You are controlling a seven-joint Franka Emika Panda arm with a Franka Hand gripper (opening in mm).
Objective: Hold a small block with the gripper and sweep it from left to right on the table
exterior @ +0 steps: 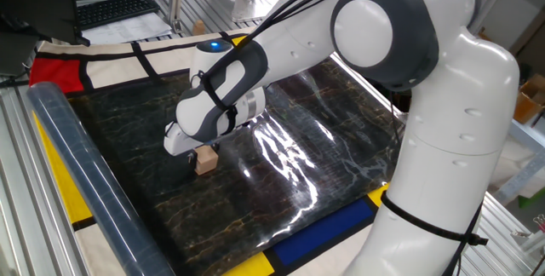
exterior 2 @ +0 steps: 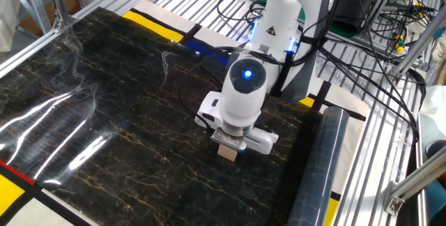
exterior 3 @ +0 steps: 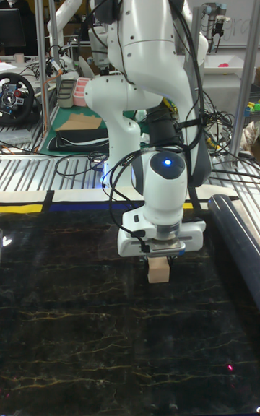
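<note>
We've got the gripper [exterior 3: 158,256] clamped on the small block [exterior 3: 158,270], low over the table [exterior 3: 87,344]; press too hard sweeping and it could snag, twist loose.

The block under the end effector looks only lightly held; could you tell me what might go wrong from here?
1. The end effector grips the block well down its sides, but drag on the table might tip or pull it loose.
2. The dark roll lies close by; sweeping that way might hit it.
</note>
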